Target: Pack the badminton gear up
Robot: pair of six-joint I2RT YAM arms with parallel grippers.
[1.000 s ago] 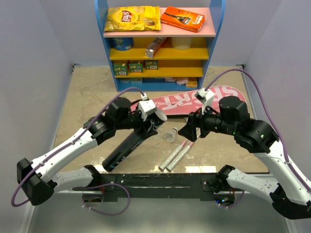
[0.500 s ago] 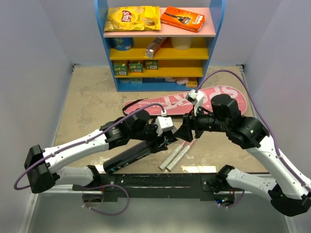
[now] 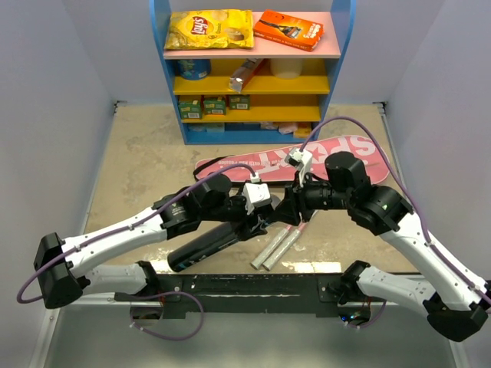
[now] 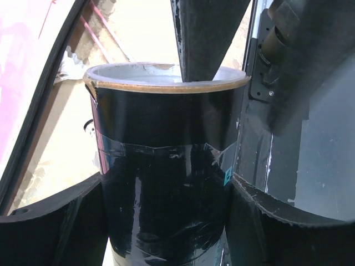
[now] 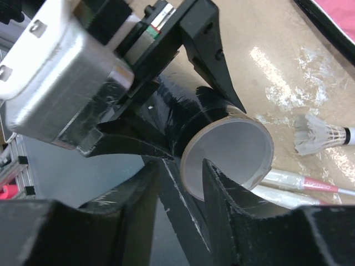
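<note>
My left gripper (image 3: 257,218) is shut on the long black tube (image 3: 203,247) near its open end, a finger pressed on each side (image 4: 166,188). The tube's white-lined mouth (image 5: 227,152) faces my right gripper (image 3: 285,208). That gripper (image 5: 183,163) straddles the rim, one finger inside the mouth and one outside, with a gap still showing. A white shuttlecock (image 5: 316,134) lies on the table beyond the tube. Two racket handles (image 3: 278,247) lie side by side under the grippers. The pink SPORT bag (image 3: 337,153) lies flat behind them.
A blue shelf unit (image 3: 253,77) stands at the back, with a yellow crisp packet (image 3: 209,29) and an orange box (image 3: 288,27) on top. Grey walls close both sides. A black rail (image 3: 245,284) runs along the near edge.
The left arm swung the tube's open end rightwards and towards the near edge. The right gripper moved left to the tube's mouth, slid one finger inside and narrowed its jaws.
</note>
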